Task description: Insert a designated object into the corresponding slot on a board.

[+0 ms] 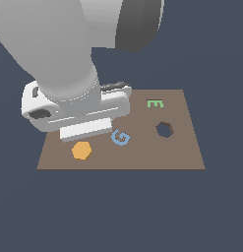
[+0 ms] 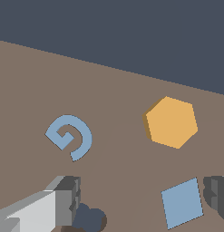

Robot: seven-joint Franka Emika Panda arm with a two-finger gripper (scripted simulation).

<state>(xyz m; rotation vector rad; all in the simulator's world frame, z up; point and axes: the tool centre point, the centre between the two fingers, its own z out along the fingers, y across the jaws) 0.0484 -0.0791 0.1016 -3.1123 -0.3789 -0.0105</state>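
Note:
The orange hexagon block (image 1: 81, 150) lies flat on the brown board (image 1: 182, 152) near its front corner at the exterior view's left. The dark hexagon slot (image 1: 165, 130) is on the board's other half, toward the exterior view's right, with nothing in it. My gripper (image 2: 143, 198) hovers over the board's left part, its white hand (image 1: 86, 129) just behind the hexagon. In the wrist view the fingers (image 2: 65, 197) stand wide apart and open, holding nothing. The orange hexagon block (image 2: 171, 122) lies beyond the fingertips, not between them.
A blue letter G (image 1: 120, 137) lies mid-board and a green letter E (image 1: 155, 103) near the far edge. In the wrist view a blue diamond tile (image 2: 182, 202) lies flat by one finger, and a dark lobed hole (image 2: 88, 219) shows beside the other. The arm hides the board's far left corner.

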